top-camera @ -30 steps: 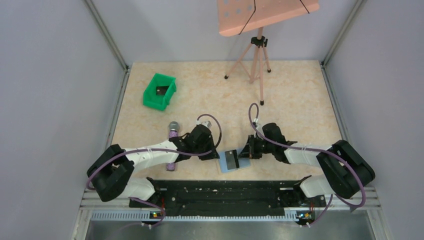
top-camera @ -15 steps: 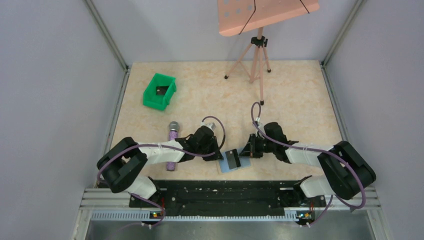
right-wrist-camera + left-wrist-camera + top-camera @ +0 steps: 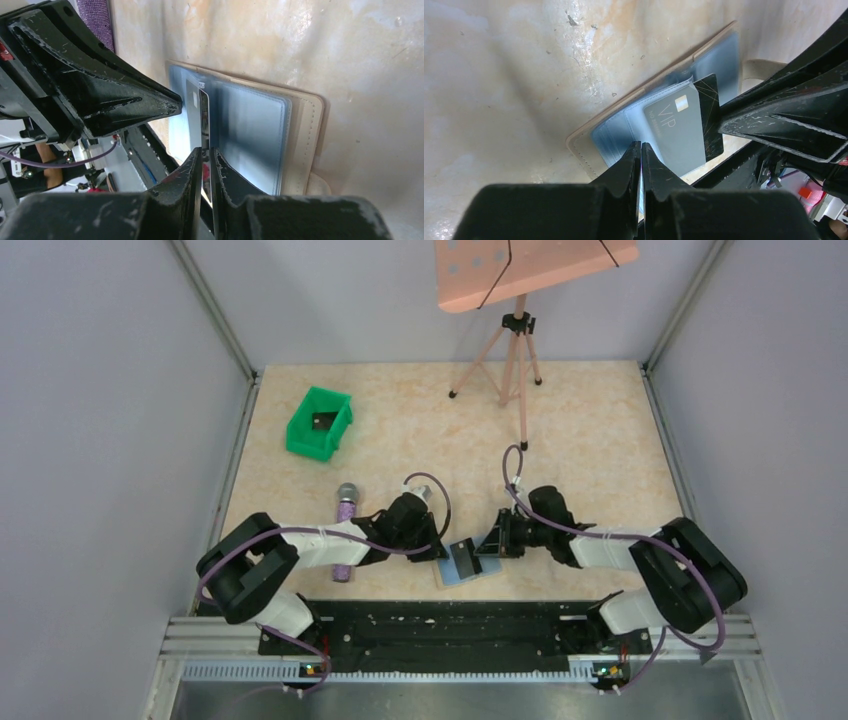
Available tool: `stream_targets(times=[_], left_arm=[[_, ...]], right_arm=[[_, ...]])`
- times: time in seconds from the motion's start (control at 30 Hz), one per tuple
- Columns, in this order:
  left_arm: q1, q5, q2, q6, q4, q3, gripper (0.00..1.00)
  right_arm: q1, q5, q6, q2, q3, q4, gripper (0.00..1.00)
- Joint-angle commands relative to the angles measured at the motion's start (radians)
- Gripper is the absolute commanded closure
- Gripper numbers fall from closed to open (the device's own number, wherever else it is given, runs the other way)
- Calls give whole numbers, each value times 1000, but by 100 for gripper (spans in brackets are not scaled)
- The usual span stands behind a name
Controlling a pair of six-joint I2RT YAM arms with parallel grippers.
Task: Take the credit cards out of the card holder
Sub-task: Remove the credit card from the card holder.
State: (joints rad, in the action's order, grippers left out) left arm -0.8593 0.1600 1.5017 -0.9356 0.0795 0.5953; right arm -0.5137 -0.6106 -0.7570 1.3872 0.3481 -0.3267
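Extraction of a first card is judged to be under way. The card holder (image 3: 462, 562) is laid open on the worktop (image 3: 600, 420), close to the near edge and about midway along it, with both claws meeting over it. Compared with one second earlier, the left arm's elbow has been drawn in from the near left corner and the holder has been turned slightly. Over the last half second almost nothing has shifted, but the right claw is just opening. The left claw (image 3: 641, 147) is pressed together with its tips at the holder's edge; whether a flap is nipped between them cannot be told. The right claw (image 3: 205, 152) is slightly open around the edge of a black card (image 3: 710, 115), seen edge-on from the right wrist, which appears partly withdrawn. A grey card (image 3: 671, 131) marked VIP is seated beside it. No card is free yet; a pull toward the right edge, with the holder restrained, appears to be required.
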Motion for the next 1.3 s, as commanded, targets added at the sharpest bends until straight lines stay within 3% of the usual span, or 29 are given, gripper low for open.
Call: stream_targets(times=[0.0, 0.17, 0.33, 0.87, 0.93, 1.1, 1.27], left_arm=[[-5, -16, 15, 3, 11, -21, 91], [-5, -16, 14, 1, 12, -25, 91], [-6, -25, 3, 3, 4, -28, 91], [-6, -22, -35, 25, -45, 14, 90], [-6, -14, -57, 36, -73, 46, 85], [-4, -14, -141, 89, -227, 170, 62], [-3, -30, -224, 158, -355, 293, 50]], right_arm=[[10, -40, -31, 38, -11, -97, 87], [9, -51, -43, 52, -16, -121, 87], [12, -45, -24, 26, -12, -87, 100], [180, 36, 200, -276, 97, 451, 100], [187, 19, 219, -305, 126, 503, 100], [190, -32, 228, -374, 183, 557, 100], [191, -245, 198, -422, 183, 458, 100]])
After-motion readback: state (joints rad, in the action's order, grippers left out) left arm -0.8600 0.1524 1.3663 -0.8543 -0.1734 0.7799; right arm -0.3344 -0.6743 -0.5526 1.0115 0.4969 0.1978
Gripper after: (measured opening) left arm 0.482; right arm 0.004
